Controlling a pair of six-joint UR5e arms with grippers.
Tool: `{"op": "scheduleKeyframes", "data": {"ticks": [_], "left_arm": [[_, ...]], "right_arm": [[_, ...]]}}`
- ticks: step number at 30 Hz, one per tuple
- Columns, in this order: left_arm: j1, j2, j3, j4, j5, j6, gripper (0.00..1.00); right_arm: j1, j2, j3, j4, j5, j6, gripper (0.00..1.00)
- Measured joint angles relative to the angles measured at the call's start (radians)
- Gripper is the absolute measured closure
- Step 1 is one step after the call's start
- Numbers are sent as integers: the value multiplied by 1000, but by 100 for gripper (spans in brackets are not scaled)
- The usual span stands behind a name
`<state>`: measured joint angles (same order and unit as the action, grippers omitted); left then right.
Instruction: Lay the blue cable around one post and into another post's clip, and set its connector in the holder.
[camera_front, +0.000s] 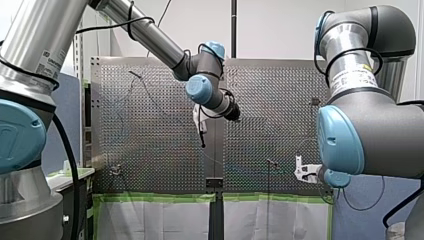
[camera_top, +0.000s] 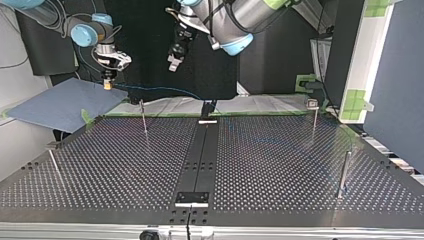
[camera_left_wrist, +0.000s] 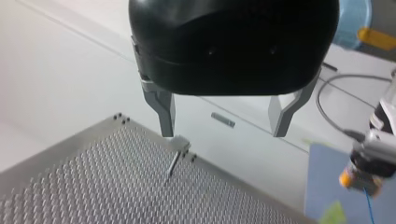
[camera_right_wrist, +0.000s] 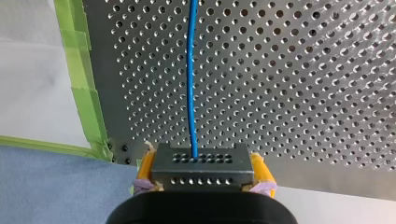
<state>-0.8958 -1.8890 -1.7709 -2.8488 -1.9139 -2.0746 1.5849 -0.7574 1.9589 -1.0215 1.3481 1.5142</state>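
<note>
Two yellow-padded fingers (camera_right_wrist: 144, 170) of the robot's right gripper (camera_right_wrist: 201, 175) are closed tight on the sides of the dark, perforated connector (camera_right_wrist: 201, 165). This leaves the face where the blue cable (camera_right_wrist: 191, 84) leaves the connector free. From there the cable runs straight ahead of the gripper, over the perforated tabletop (camera_right_wrist: 303, 93) and close to its green-taped edge (camera_right_wrist: 81, 93). Holding the connector end gives control over where the line goes.

In the top view this gripper hangs above the far left corner, over a blue sheet (camera_top: 60, 102). The cable stretches rightward from it along the far edge, toward the middle. Its other end cannot be made out.

The left gripper (camera_left_wrist: 223, 133) is black with metal fingers, spread wide with nothing between them. It hangs high over the far side of the tabletop. A thin post with a clip on top (camera_left_wrist: 175, 156) stands ahead of it, near a tabletop corner. Open and raised like this, it looks ready to take or steer the slack, though that is a guess.

By the look of it, routing has barely begun. The cable reaches the near right post, but the connector is in the fingers, not in a holder.
</note>
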Motion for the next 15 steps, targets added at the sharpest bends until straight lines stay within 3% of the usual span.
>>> {"op": "scheduleKeyframes", "data": {"ticks": [11, 15], "left_arm": [[-98, -99, 99, 98, -32, 71, 0], [-102, -130, 130, 130, -57, 102, 0]], "right_arm": [[0, 3, -1, -3, -5, 0, 100], [0, 5, -1, -3, -6, -1, 100]]}}
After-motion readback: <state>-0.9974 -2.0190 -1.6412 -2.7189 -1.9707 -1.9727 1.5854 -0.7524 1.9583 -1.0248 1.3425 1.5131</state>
